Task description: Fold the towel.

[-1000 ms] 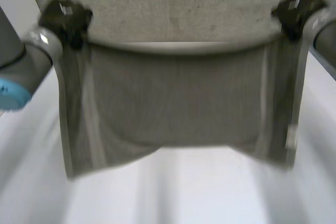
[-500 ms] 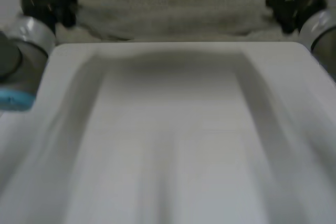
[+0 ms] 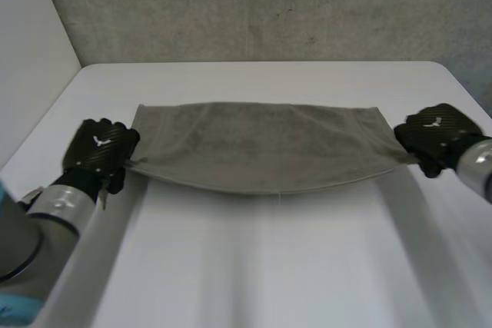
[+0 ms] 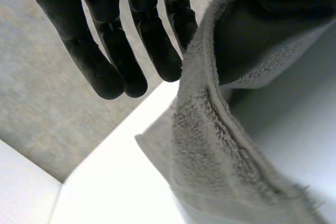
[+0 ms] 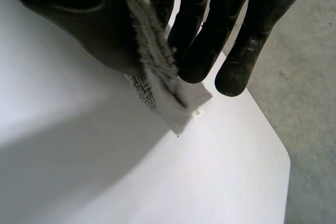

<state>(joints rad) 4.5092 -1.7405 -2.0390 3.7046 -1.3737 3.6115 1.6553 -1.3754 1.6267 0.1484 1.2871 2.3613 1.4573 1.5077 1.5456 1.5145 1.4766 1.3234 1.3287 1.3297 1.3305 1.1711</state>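
On a white bench (image 3: pixel 254 266), smooth and matte, backed by a rough grey concrete wall (image 3: pixel 269 5), with a pale panel (image 3: pixel 31 59) along the left side. Across the far half of the bench, a grey towel (image 3: pixel 261 147), stretched sideways from end to end (near edge bowing in a shallow curve). At its left end, the left hand (image 3: pixel 96 151), pinching the cloth between thumb and straight fingers (image 4: pixel 157 51). At its right end, the right hand (image 3: pixel 434 132), clamped on the towel's edge likewise.
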